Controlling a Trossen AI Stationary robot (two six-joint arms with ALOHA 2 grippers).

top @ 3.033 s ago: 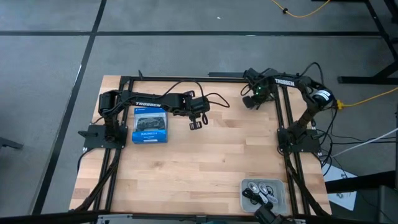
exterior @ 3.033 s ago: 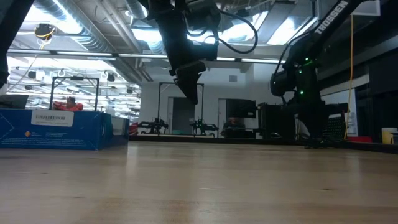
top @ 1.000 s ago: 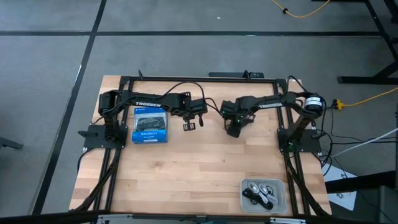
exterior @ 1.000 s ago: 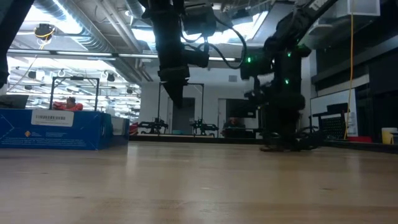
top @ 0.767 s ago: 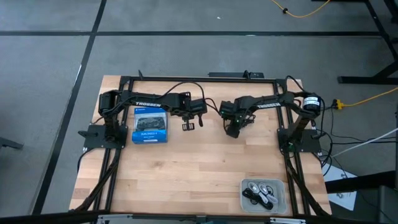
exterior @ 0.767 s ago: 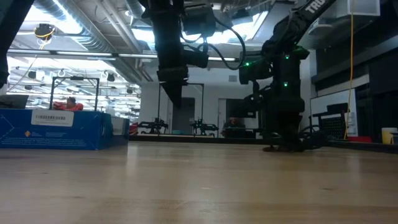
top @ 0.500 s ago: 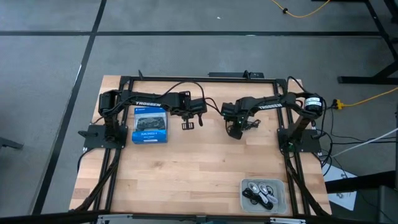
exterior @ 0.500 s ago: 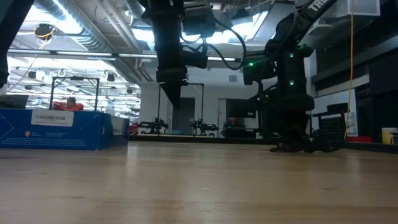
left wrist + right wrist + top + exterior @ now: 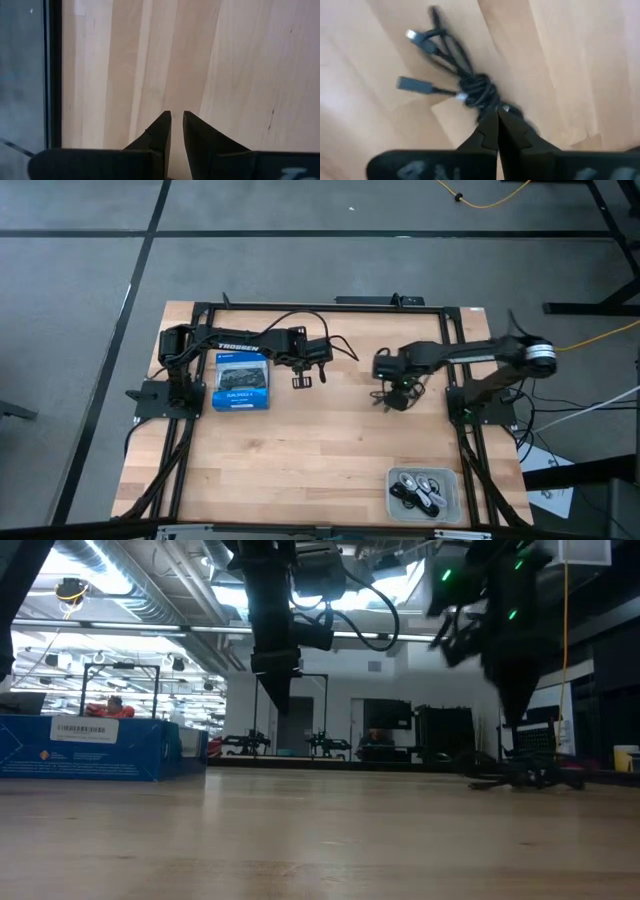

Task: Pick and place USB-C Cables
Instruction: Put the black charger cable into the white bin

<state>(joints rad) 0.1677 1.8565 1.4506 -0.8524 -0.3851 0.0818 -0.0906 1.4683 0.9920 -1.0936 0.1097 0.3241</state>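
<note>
A black USB-C cable bundle (image 9: 470,87), wound at its middle with two plug ends loose, lies on the table below my right gripper (image 9: 497,116), which is shut on nothing and points down over the table's right middle (image 9: 398,396). Several more cables, black and pale, lie in a clear tray (image 9: 425,491) at the near right corner. My left gripper (image 9: 305,381) hangs above the table's far middle, right of the blue box (image 9: 241,383). Its fingers (image 9: 177,120) stand a narrow gap apart with nothing between them. My right gripper holds nothing between its two fingertips (image 9: 489,127), above the black cable bundle, pointing down. The bundle lies on the table below the fingers, its plug ends (image 9: 412,60) trailing loose. In the low view its dark tangle (image 9: 520,778) shows at table level.
The blue box (image 9: 90,748) stands at the far left. Black frame rails (image 9: 460,430) run along the table's left, right and far sides. Bare wood lies between the arms and the near edge.
My right gripper has risen and gone toward the table's near edge, and the black cable bundle lies on the table below it.
</note>
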